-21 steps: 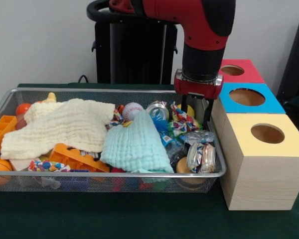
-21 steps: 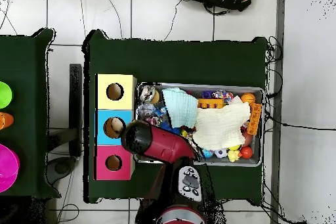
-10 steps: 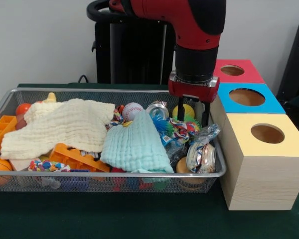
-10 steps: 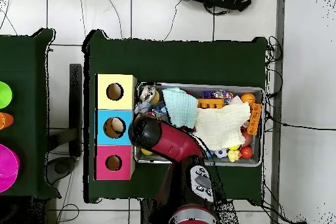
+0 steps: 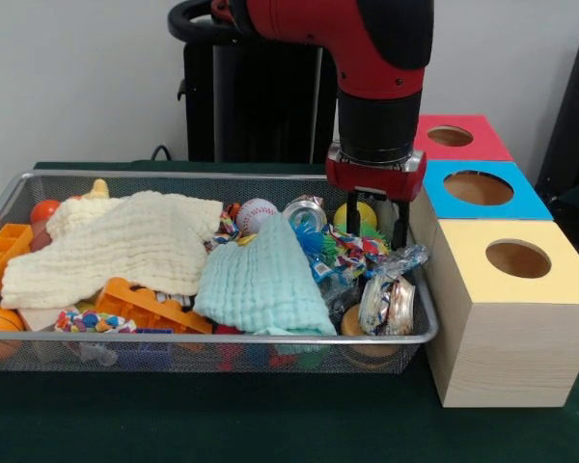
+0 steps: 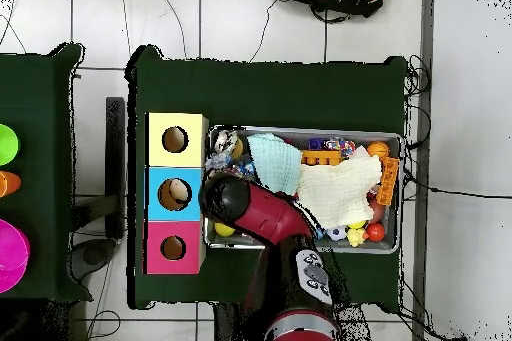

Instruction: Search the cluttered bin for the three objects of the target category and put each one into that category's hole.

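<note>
We found the black two-fingered gripper (image 5: 374, 224) spread apart and holding nothing, hanging over the right end of the silver wire-mesh bin (image 5: 154, 177), in the centre right of the front view. A yellow-green ball (image 5: 360, 214) showed between and behind its fingers, at the bin's far wall. We could not tell from the frames which category was the target, so we treated this ball as the probable object.

We judged the ball light, round and smooth, hence liable to roll or squirt out of a pinch. We advised closing on its widest girth, with the fingers straddling it squarely.

Crinkled foil snack wrappers (image 5: 388, 304) and a multicoloured rope toy (image 5: 343, 247) lay just in front of it; we expected these to be soft and slippery and to snag a descending finger.

The red wooden box (image 5: 463, 137), blue wooden box (image 5: 482, 189) and yellow wooden box (image 5: 517, 289), each with a round hole, stood against the bin's right side.
</note>
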Tool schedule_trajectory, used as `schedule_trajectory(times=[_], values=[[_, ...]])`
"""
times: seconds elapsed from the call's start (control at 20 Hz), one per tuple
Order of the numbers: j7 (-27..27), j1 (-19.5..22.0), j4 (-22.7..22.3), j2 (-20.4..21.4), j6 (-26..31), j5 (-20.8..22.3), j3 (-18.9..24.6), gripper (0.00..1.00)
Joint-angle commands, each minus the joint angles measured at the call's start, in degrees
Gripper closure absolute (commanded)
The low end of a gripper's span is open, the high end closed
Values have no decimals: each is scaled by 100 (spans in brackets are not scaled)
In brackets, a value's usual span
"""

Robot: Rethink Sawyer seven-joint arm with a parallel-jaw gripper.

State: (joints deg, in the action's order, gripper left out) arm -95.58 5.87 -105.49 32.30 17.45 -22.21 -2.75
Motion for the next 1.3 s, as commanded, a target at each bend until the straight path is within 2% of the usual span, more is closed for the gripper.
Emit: schedule_trajectory(times=[0.05,0.2,0.25,0.4,0.8,1.3], values=[[-1253,99,-143,73,-266,-197,493,0],[-1293,75,-185,104,-408,-178,475,0],[-1299,80,-199,112,-428,-177,483,100],[-1268,183,-281,136,-539,-163,611,100],[-1365,121,-336,198,-468,-234,567,100],[-1405,-120,-198,472,586,-245,120,100]])
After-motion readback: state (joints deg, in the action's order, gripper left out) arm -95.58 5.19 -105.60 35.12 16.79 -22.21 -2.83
